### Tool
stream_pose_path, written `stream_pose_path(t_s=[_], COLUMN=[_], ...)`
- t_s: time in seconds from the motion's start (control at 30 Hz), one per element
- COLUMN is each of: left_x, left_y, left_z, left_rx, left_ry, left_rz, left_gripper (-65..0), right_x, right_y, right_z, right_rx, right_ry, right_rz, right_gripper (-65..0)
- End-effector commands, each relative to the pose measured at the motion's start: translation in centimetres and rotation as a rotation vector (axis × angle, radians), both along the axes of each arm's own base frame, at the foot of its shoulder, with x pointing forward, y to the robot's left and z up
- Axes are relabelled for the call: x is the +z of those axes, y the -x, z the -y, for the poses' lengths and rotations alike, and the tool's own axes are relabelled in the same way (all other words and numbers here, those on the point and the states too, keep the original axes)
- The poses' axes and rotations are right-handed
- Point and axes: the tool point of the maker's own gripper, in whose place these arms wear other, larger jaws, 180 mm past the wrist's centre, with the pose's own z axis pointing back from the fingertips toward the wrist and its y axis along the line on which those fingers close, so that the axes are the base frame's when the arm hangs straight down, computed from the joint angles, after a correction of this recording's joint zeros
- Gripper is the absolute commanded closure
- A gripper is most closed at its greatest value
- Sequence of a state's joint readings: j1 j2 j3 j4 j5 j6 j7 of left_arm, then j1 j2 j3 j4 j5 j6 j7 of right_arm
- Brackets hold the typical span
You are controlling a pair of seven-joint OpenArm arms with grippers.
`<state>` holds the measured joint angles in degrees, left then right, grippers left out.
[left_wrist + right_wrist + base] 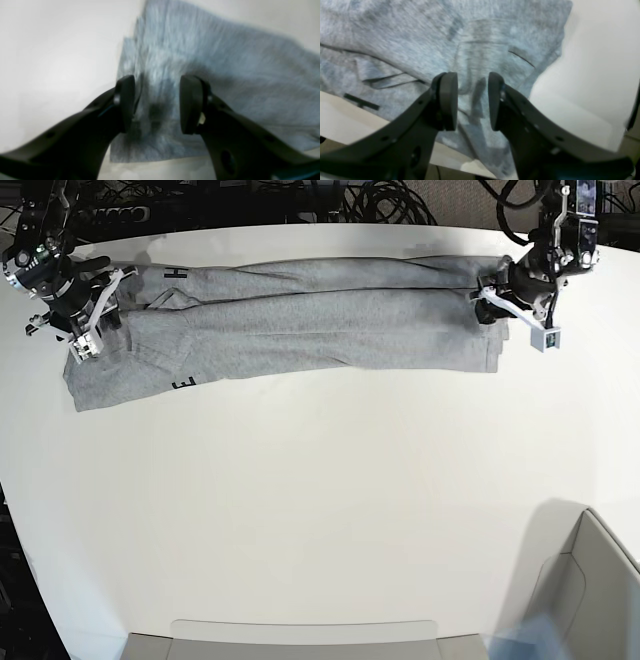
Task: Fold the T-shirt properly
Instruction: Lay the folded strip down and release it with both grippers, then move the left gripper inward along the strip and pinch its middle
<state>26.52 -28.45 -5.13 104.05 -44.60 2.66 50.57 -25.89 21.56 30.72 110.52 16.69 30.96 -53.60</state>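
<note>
T-shirt [300, 320] spans the table [320, 500] — bin [585, 590] well apart.

Bare table [330, 500] lies open below the T-shirt [300, 330].

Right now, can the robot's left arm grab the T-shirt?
Probably yes. The left gripper hangs right over the T-shirt at its end, jaws apart, with nothing between them and the cloth.

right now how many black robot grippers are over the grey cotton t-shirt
2. The left gripper is at the end of the heather-grey cotton T-shirt on the base view's right; the right gripper is at its other end. Both stand open, gripping nothing.
</note>
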Motion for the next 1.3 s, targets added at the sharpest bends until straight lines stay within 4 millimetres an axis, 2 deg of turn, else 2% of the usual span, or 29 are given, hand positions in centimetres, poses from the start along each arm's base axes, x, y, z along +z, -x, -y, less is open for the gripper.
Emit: stream_pose_path(t_s=[0.0,0.17,0.3,0.4,0.47,0.63,0.73,0.83,0.9,1.0,1.03,1.13,1.27], left_x=[-0.2,-1.9,-4.0,-4.1,-4.0,-5.4,-4.9,-4.2,-4.1,-4.2,-4.4,-4.4,-3.0], left_y=[-0.2,0.0,0.7,0.7,0.6,1.3,1.5,1.6,1.6,1.5,1.4,1.0,-0.2], left_z=[-0.7,-1.1,-1.3,-0.9,0.0,1.1,2.6,3.7,3.9,3.3,2.7,0.5,-3.5], left_rx=[0.002,0.018,0.031,0.030,-0.001,-0.026,-0.107,-0.190,-0.209,-0.188,-0.174,-0.131,-0.048], left_ry=[-0.020,-0.026,-0.021,0.004,0.066,0.177,0.231,0.249,0.253,0.243,0.231,0.177,0.099], left_rz=[0.016,0.006,-0.050,-0.051,-0.037,-0.071,-0.071,-0.058,-0.055,-0.053,-0.049,-0.030,0.023], left_gripper=[-29.5,-29.5,-29.5,-29.5,-29.5,-27.9,-26.3,-22.2,-16.2,-3.4,-1.9,-2.3,-2.3], right_x=[0.7,0.1,-0.6,-1.0,-1.0,-1.0,-1.0,-0.9,-0.9,-0.9,-0.9,-0.8,-0.7], right_y=[-0.5,-0.3,-0.2,-0.1,0.0,-0.1,-0.1,-0.1,-0.1,-0.1,-0.1,-0.2,-0.2], right_z=[-0.4,-1.5,-1.1,-0.8,-0.8,-0.6,-0.5,-0.4,-0.4,-0.4,-0.3,-0.4,-0.4], right_rx=[0.031,0.057,0.049,0.039,0.038,0.043,0.044,0.042,0.042,0.040,0.039,0.040,0.040], right_ry=[-0.002,-0.018,-0.022,-0.023,-0.024,-0.017,-0.014,-0.013,-0.013,-0.013,-0.013,-0.012,-0.012], right_rz=[0.025,0.010,-0.014,-0.023,-0.025,-0.028,-0.028,-0.027,-0.025,-0.025,-0.024,-0.023,-0.018], right_gripper=[-19.7,-19.7,-19.7,-19.7,-19.7,-19.7,-19.7,-19.7,-19.7,-19.7,-19.7,-19.7,-19.7])
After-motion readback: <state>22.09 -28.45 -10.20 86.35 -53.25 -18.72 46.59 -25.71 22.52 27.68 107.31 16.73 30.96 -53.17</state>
